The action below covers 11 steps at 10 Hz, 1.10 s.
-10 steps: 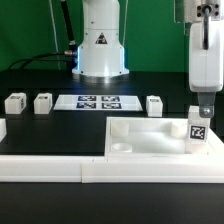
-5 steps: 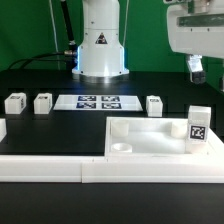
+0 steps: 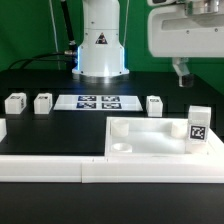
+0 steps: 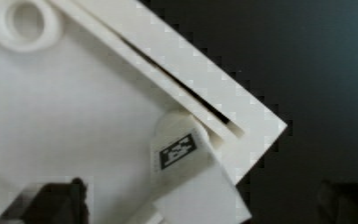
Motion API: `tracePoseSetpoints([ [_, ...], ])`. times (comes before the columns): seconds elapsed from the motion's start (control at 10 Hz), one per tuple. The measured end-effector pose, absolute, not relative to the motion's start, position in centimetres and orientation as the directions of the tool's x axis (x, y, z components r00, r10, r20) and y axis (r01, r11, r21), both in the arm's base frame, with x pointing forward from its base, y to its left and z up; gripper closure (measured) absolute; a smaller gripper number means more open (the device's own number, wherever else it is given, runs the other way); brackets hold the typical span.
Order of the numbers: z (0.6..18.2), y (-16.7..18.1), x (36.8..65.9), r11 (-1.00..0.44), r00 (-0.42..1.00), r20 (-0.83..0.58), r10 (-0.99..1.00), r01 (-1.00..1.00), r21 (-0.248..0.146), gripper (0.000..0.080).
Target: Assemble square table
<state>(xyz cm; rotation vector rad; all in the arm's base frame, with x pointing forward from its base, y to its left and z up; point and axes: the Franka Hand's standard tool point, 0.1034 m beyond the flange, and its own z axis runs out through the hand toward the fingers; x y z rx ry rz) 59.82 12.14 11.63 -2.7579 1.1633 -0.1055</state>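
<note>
The white square tabletop [image 3: 150, 140] lies rim-up at the exterior view's front right. One tagged leg [image 3: 198, 125] stands upright in its right corner. It also shows in the wrist view [image 4: 185, 150], on the white slab [image 4: 69, 110] with a round corner socket [image 4: 25, 25]. Three more legs lie loose: two at the left [image 3: 14, 102] [image 3: 43, 102] and one [image 3: 155, 105] behind the slab. My gripper [image 3: 181, 72] hangs high above the standing leg, apart from it. In the wrist view the gripper [image 4: 202, 205] is open and empty, its dark fingertips [image 4: 51, 200] far apart.
The marker board [image 3: 98, 101] lies flat in the middle. The robot base [image 3: 100, 50] stands behind it. A long low white border wall [image 3: 90, 170] runs along the front. A white block [image 3: 2, 128] shows at the left edge.
The gripper was down at the upright leg one second ago. It has since risen clear. The leg stays standing in the corner.
</note>
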Motion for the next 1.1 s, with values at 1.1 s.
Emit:
tracePoseSetpoints([
  [1.1,7.0,11.8,50.9,-1.0,0.998,0.066,-0.005,-0.003,-0.031,0.015],
])
